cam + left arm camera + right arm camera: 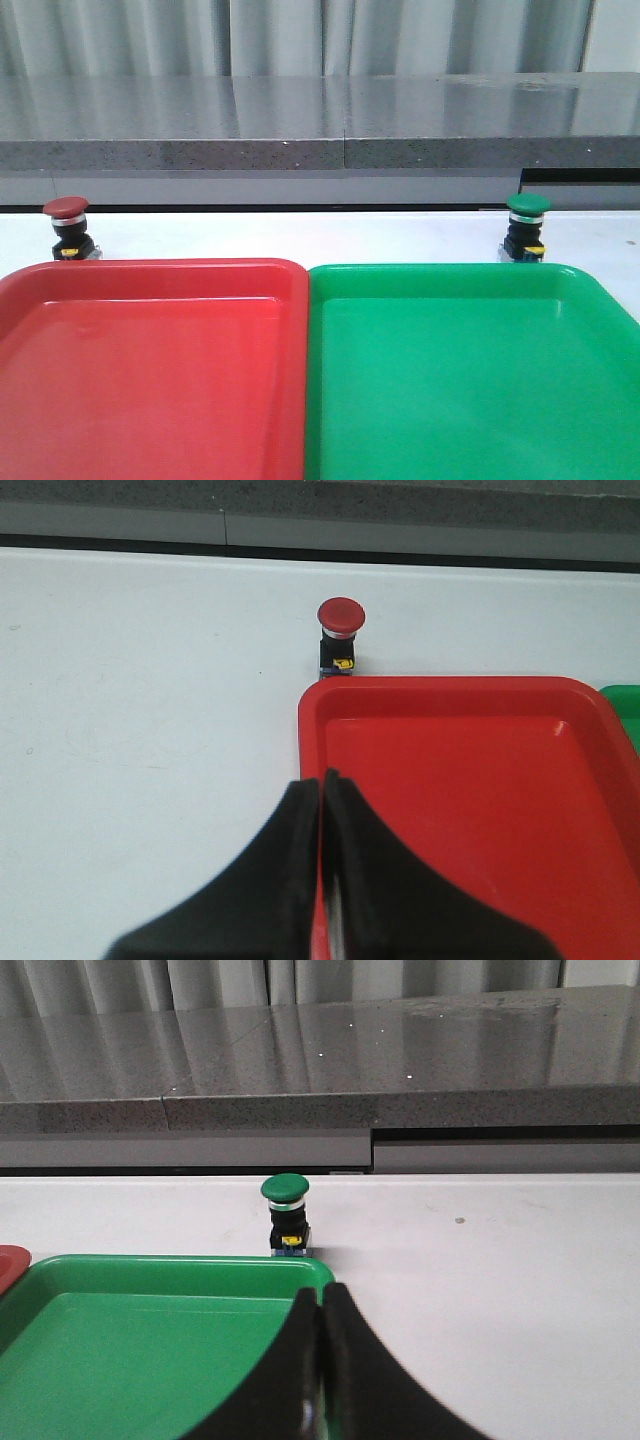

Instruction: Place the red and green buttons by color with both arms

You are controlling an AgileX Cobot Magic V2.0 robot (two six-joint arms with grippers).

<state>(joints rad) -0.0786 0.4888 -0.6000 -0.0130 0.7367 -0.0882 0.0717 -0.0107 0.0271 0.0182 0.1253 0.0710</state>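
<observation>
The red button [66,226] stands upright on the white table just behind the red tray's [150,275] far left corner; it also shows in the left wrist view [340,635]. The green button [527,226] stands upright behind the green tray's [450,275] far right part, and shows in the right wrist view [285,1214]. My left gripper [322,780] is shut and empty over the red tray's [310,730] left rim. My right gripper [322,1295] is shut and empty over the green tray's [150,1262] right rim. Neither gripper shows in the front view.
Both trays lie side by side, touching, and hold nothing. A grey stone ledge [320,130] runs along the back of the table behind the buttons. White table [150,700] lies left of the red tray and right of the green tray [520,1280].
</observation>
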